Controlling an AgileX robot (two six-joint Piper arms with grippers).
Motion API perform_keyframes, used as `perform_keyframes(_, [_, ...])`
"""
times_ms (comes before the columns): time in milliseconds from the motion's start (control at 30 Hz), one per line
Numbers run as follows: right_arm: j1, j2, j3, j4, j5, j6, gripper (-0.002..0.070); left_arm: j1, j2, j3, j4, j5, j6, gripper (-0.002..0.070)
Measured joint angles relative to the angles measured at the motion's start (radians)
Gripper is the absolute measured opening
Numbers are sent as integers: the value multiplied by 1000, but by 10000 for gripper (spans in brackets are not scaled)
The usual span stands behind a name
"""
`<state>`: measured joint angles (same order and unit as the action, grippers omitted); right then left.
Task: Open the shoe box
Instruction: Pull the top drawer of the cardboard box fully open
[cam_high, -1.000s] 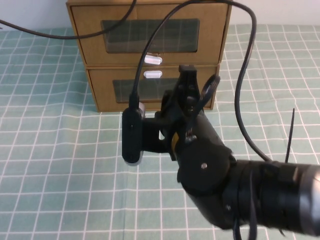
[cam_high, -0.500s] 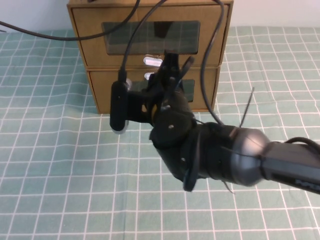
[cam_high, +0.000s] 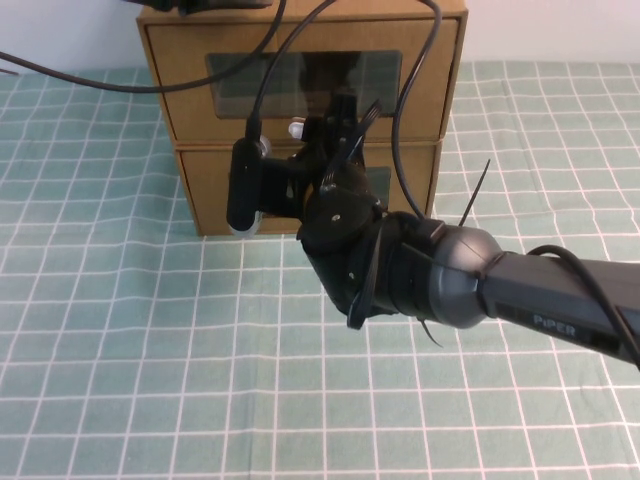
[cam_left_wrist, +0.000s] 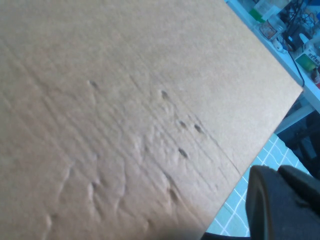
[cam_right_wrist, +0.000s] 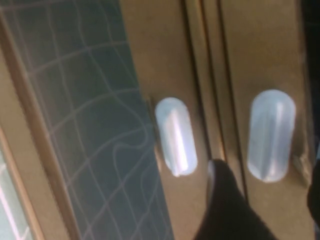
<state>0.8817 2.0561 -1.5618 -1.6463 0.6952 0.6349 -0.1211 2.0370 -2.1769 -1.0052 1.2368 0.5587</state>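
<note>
Now right pincer (cam_right_wrist: 267, 190) straddles one handle (cam_right_wrist: 271, 134), left pincer (cam_left_wrist: 282, 202) above shoe box (cam_high: 170, 50).

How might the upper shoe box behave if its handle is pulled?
Probably light: the upper shoe box is cardboard, so it may slide on the lower box rather than open. The left gripper above its top could steady it. Its smooth handle may slip from the open right gripper beside it.

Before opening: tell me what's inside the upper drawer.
Unseen: its dark window shows nothing, partly covered by the open right gripper at the handles. Left gripper is atop the box.
</note>
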Motion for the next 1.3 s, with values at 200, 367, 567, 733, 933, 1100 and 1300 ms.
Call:
perform_keyframes(200, [-9, 10, -9, 0, -50, 0, 319, 0, 0, 0, 0, 0, 4, -5])
perform_keyframes(367, [-17, 37, -32, -2, -58, 0, 293, 0, 0, 0, 0, 0, 4, -5])
perform_keyframes(567, [-17, 68, -84, 2, -45, 4, 287, 0, 0, 0, -2, 0, 4, -5])
perform_keyframes(733, [-17, 80, -119, 10, -41, 4, 286, 0, 0, 0, -7, 0, 4, -5])
perform_keyframes(933, [-33, 81, -129, 5, -62, 4, 286, 0, 0, 0, -9, 0, 4, -5])
perform_keyframes(1100, [-41, 81, -129, 11, -81, 4, 286, 0, 0, 0, -11, 0, 8, -5])
perform_keyframes(1300, [-45, 79, -129, 10, -88, 1, 144, -8, 0, 0, 1, 0, 12, -5])
